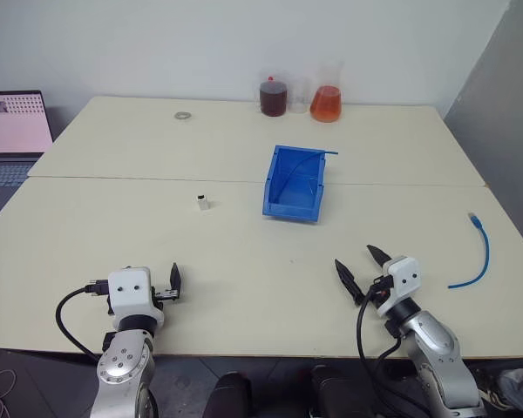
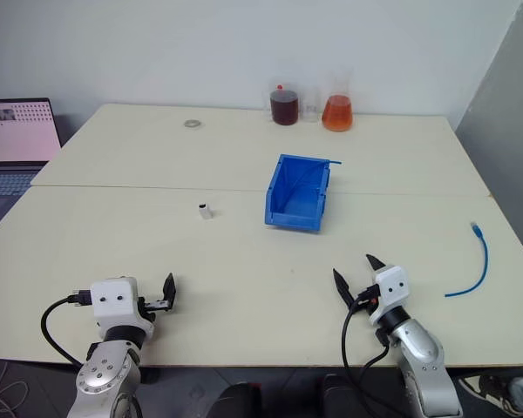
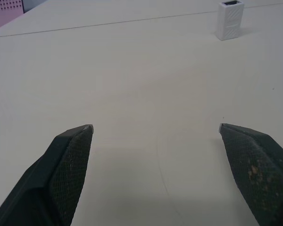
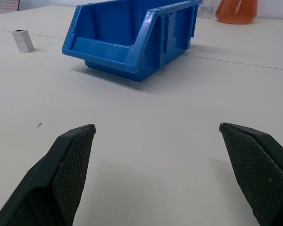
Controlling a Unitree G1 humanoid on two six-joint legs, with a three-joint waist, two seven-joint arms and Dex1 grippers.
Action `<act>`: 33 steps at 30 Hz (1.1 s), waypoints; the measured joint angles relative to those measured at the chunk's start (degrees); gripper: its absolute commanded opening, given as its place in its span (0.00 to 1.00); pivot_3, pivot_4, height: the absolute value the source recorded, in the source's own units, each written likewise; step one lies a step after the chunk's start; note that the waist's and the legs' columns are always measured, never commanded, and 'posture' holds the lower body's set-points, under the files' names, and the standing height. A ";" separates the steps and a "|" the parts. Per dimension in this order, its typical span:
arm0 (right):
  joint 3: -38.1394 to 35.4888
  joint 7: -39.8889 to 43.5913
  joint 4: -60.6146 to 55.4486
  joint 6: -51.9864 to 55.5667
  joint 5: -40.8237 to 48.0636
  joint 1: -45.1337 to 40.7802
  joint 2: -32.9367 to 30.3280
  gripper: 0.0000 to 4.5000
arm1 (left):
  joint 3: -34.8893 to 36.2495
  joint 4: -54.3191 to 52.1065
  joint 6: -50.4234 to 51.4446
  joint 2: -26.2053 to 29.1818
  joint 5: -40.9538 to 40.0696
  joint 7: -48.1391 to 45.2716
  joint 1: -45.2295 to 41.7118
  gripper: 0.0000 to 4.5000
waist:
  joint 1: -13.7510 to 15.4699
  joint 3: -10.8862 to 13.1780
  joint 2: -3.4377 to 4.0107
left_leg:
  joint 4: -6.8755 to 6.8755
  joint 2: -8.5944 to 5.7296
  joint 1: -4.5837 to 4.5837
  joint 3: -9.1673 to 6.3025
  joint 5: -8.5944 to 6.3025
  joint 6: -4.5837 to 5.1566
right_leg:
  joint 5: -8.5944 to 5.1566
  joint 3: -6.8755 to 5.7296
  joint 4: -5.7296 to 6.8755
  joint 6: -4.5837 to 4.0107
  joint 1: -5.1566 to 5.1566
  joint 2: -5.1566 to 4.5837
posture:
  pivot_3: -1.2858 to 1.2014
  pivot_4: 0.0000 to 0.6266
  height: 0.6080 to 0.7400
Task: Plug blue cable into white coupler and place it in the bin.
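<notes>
The blue cable (image 1: 481,254) lies curved on the table at the far right, near the table's edge, its small plug end pointing away from me. The white coupler (image 1: 203,202) stands upright left of the bin (image 1: 289,209), which is blue, open-topped and holding another blue cable at mid-table. My left gripper (image 3: 155,127) hovers low at the near left, open and empty, with the coupler (image 3: 230,19) well ahead of it. At the near right my right gripper (image 1: 357,258) is also open and empty, pointing toward the bin (image 4: 132,44).
A dark-liquid jar (image 1: 273,96) and an orange flask (image 1: 326,103) stand at the table's far edge. A small metal ring (image 1: 182,115) lies at the far left. A laptop (image 1: 13,131) sits off the table's left side. A seam (image 1: 113,178) crosses the tabletop.
</notes>
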 measured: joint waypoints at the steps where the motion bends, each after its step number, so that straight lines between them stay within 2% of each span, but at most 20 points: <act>1: 0.00 0.00 0.00 0.00 0.00 0.00 0.00 1.00 | 0.00 0.04 -0.14 0.00 -0.01 -0.04 0.01 1.00 | 0.00 0.00 0.00 | 0.00 0.00 0.00 0.00 0.00 0.00 | 0.00 0.00 0.00 0.00 0.00 0.00 | 0.52 0.24 1.00; 21: 0.12 -0.03 0.00 0.00 -0.02 0.15 -0.05 1.00 | -1.26 0.59 -1.93 0.69 0.09 -3.59 0.59 1.00 | -0.02 0.00 0.00 | 0.00 0.00 0.00 0.00 0.00 0.00 | 0.00 0.00 0.00 0.00 0.00 0.00 | 0.52 0.24 1.00; 29: 0.14 0.01 0.00 0.00 -0.02 0.15 -0.12 1.00 | -0.90 -0.55 -0.48 0.81 -4.16 -6.78 1.45 1.00 | -0.02 0.00 0.00 | 0.00 0.01 0.00 -0.01 0.00 0.00 | 0.00 -0.01 0.00 0.00 0.00 0.00 | 0.52 0.24 1.00; 33: 0.14 -0.11 -0.02 0.00 -0.03 0.17 -0.12 1.00 | -0.16 -2.07 -0.26 3.04 -8.16 -10.78 1.23 1.00 | -0.02 0.00 0.00 | 0.00 0.00 0.01 0.00 0.00 0.00 | -0.01 -0.01 0.00 -0.02 0.00 0.00 | 0.52 0.24 1.00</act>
